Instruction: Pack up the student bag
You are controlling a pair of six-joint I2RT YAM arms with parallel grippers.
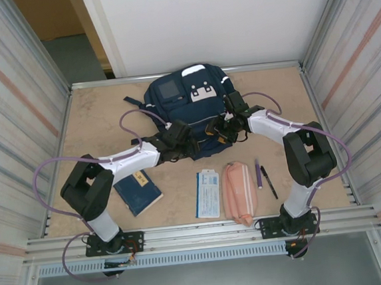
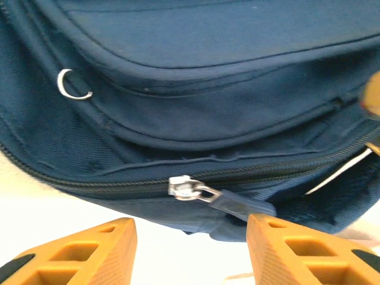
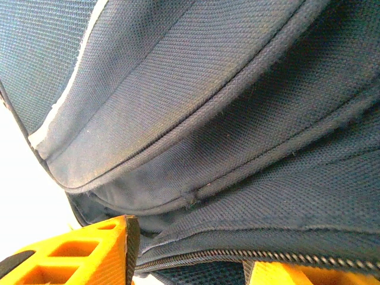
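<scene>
The left gripper (image 2: 190,240) stands half open, its orange fingers (image 2: 83,252) apart, with the zip pull (image 2: 191,189) just ahead of the gap (untouched). The right gripper (image 3: 190,267) has the bag's zipped seam across its gap; whether it pinches cannot be told. The bag (image 1: 185,93) lies at the far middle of the table (image 1: 95,124), with the book (image 1: 138,192) and pouch (image 1: 237,192) nearer the bases.

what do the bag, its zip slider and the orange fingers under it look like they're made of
The bag: woven synthetic cloth, likely nylon or polyester, matte navy; the weave grain and stitched seams show. The zip slider: metal, silvery and shiny, by its bright glints. The left gripper fingers: hard orange plastic, matte, with fine ridges and hollow cells, perhaps printed.
</scene>
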